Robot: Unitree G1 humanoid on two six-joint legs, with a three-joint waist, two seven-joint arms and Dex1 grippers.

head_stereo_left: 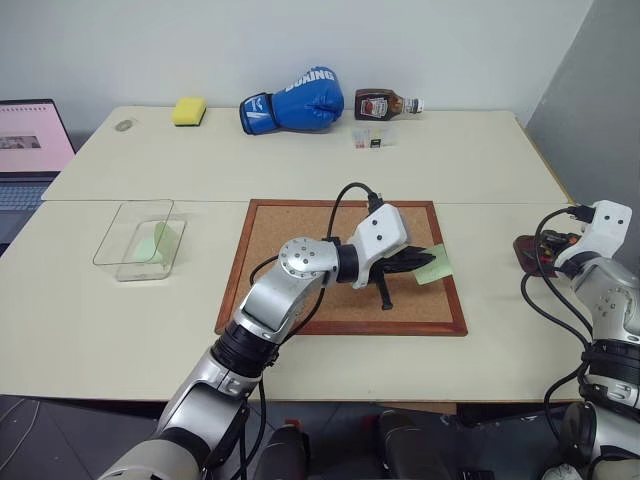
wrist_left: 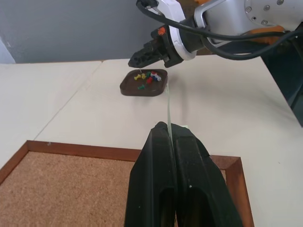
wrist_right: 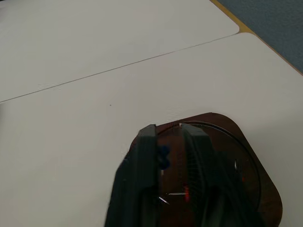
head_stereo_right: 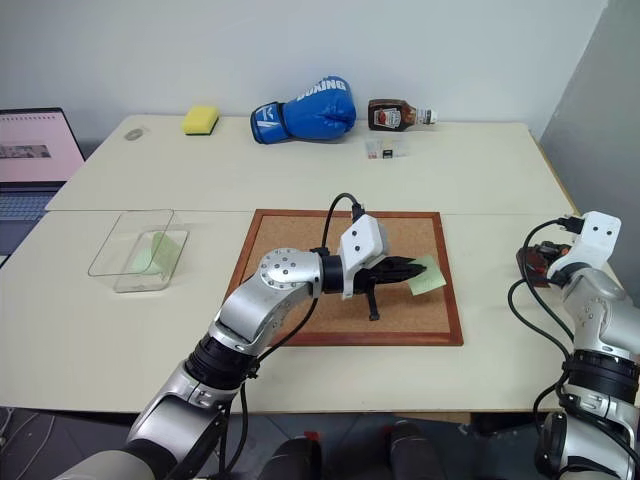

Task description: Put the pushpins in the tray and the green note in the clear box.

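My left gripper is shut on the green note and holds it well above the right side of the cork board. In the left wrist view the green note shows edge-on between the shut fingers. The dark reddish tray sits near the table's right edge with several pushpins in it. My right gripper hovers low over the tray, its fingers a little apart, with a blue pushpin at the inner face of one finger. The clear box stands at the left with a pale green sheet inside.
The wood-framed cork board lies mid-table. Along the far edge are a yellow sponge, a blue boxing glove, a sauce bottle and a tiny clear case. A laptop stands at far left.
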